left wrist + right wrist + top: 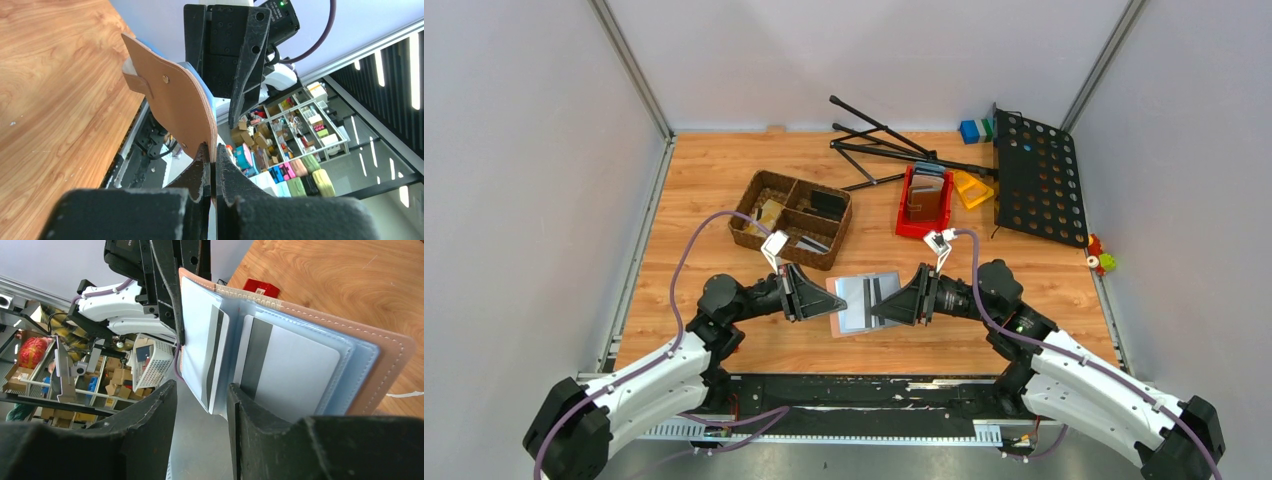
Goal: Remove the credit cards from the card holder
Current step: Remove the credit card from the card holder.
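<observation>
Credit cards [300, 365], silvery grey with dark stripes: two sit in the clear sleeves of the tan leather bifold card holder [864, 302]. At least one other is out, in the wicker basket, so these two are left. Holder is held open off the wooden worktop [724, 180], about centre, between the arms. At its 9 o'clock: left gripper [212, 150], jaws clenched on the leather flap. At its 3 o'clock: right gripper [201, 386], jaws spread, with the nearer card's free edge poking between them, not pinched as far as I can tell. Likely next: close on that card and draw it out toward 3 o'clock.
</observation>
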`<action>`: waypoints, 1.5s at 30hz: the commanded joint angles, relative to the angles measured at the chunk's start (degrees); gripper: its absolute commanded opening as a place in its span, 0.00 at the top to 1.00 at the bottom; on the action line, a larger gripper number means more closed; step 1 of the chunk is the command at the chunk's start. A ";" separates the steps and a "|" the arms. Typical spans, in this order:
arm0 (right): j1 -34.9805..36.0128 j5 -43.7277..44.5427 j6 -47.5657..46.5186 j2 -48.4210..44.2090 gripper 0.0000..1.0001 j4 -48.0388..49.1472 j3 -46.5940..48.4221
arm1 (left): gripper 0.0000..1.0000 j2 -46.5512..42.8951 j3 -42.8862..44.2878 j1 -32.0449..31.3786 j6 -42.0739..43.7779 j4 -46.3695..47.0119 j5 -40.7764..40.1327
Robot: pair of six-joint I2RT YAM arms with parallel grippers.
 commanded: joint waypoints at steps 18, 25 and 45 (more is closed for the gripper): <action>0.12 -5.23 8.28 1.41 0.82 21.09 -3.56 | 1.00 1.72 1.04 -0.98 -1.84 6.72 -0.80; 0.54 -5.41 8.37 2.14 0.86 22.80 -4.47 | 1.00 1.86 0.88 -1.53 -0.94 5.71 -1.34; -0.06 7.24 3.88 -12.68 1.00 1.39 -6.14 | 1.00 -3.42 1.22 -1.40 -0.13 -4.13 -6.53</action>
